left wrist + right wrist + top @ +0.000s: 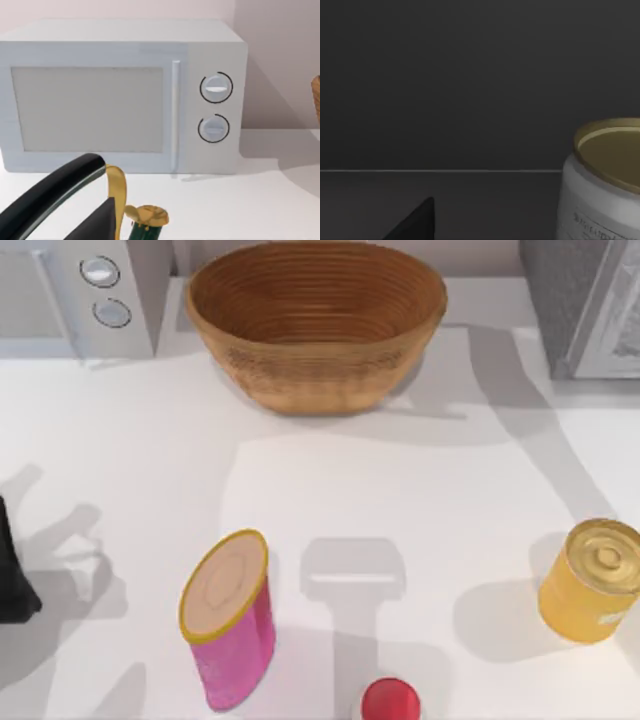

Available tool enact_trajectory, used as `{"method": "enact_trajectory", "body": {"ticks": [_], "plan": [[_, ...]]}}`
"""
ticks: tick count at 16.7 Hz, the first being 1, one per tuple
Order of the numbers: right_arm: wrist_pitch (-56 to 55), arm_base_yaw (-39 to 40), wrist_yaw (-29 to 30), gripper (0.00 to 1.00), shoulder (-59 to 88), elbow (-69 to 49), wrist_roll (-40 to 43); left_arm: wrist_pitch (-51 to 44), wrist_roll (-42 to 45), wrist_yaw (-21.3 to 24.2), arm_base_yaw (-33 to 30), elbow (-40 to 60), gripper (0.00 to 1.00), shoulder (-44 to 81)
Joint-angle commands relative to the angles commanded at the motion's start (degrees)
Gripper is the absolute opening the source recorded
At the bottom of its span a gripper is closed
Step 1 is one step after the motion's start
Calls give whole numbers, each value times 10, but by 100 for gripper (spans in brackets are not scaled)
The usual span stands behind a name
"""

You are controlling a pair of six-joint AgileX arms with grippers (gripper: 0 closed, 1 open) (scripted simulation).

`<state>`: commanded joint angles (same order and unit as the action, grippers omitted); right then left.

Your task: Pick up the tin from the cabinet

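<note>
The tin at four o'clock on the table looks like metal, golden-yellow, its ringed lid shiny; the pink canister at seven o'clock has a glossy side and a matt tan top like card; the basket at twelve o'clock is woven, rough and ribbed; the table is smooth, matt white; the microwave wears a smooth pale casing; the red cap at six o'clock looks like smooth plastic.

Tin label print illegible; no readable text.
</note>
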<state>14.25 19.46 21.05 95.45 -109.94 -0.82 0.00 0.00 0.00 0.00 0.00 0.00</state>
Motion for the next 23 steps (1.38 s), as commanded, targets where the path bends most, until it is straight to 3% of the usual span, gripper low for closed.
{"method": "enact_trajectory", "body": {"ticks": [2,15,23], "plan": [[0,0,0,100,0,0,0,0,0,0,0,0,100,0],[0,0,0,2,0,0,0,0,0,0,0,0,100,0],[0,0,0,0,0,0,0,0,0,0,0,0,100,0]]}}
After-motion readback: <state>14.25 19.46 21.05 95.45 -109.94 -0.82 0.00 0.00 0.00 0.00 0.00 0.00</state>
